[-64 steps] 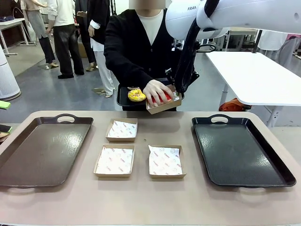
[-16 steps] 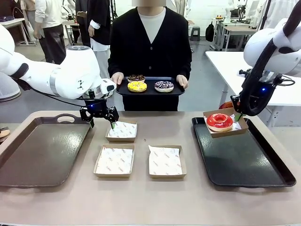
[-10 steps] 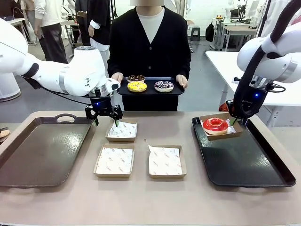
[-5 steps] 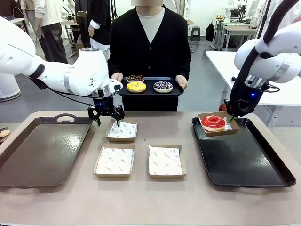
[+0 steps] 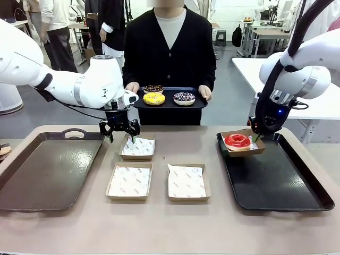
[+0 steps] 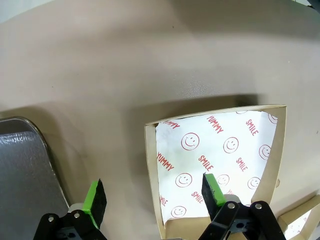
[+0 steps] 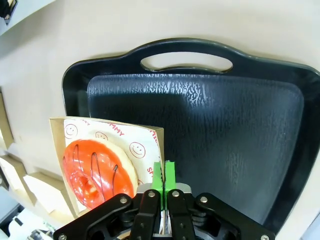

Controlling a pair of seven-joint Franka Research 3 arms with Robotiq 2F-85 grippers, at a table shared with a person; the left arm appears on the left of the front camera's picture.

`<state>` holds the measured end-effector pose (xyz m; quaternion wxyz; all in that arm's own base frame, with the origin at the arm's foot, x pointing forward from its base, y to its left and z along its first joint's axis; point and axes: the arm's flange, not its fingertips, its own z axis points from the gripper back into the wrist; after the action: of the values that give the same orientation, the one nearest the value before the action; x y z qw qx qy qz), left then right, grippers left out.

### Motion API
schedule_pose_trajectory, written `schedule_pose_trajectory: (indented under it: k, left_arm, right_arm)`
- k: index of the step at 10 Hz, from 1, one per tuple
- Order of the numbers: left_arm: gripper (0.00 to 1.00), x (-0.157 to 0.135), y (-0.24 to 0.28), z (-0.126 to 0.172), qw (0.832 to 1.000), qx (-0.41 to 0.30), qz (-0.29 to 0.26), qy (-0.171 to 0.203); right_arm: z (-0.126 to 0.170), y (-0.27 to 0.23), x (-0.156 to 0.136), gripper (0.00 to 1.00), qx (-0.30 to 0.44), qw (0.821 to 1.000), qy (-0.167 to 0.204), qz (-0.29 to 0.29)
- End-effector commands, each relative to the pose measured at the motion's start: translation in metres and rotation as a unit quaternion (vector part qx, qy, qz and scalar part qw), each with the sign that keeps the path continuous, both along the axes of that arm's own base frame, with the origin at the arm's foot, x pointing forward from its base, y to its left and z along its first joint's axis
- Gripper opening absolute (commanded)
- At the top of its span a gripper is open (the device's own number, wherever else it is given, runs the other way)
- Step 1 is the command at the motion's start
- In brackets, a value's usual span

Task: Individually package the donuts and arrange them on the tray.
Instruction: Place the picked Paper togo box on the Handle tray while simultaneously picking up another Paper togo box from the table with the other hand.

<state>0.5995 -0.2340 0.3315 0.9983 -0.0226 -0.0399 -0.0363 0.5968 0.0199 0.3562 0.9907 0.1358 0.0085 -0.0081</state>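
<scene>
In its box (image 5: 251, 153), glossy red donut (image 5: 237, 141)

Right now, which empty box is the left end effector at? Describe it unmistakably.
Between the brown tray and the black tray lie three empty paper-lined boxes. Take the far box, nearest the person: unlike the near-left box and near-right box, it has the open left end effector straddling one wall.

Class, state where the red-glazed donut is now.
Front view: the red-glazed donut lies in a cardboard box at the far left corner of the right-hand black tray, the right gripper pinching the box's wall.
</scene>
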Motion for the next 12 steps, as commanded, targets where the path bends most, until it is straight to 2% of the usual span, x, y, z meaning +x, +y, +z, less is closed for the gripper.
schedule_pose_trajectory:
  k: [1, 8, 12]
  left_arm:
    - [1.00, 0.007, -0.004, -0.001, 1.000, 0.013, 0.013, 0.001]
    - [1.00, 0.004, -0.006, -0.005, 1.000, 0.020, 0.010, 0.000]
    - [1.00, 0.004, -0.005, -0.006, 1.000, 0.018, 0.007, -0.002]
  right_arm:
    - [-0.004, -0.002, 0.011, 0.02, 0.019, 1.000, -0.010, 0.007]
    - [-0.013, 0.009, 0.024, 0.02, 0.000, 1.000, -0.006, -0.003]
    - [-0.009, 0.012, 0.019, 0.02, -0.044, 0.999, -0.003, -0.023]
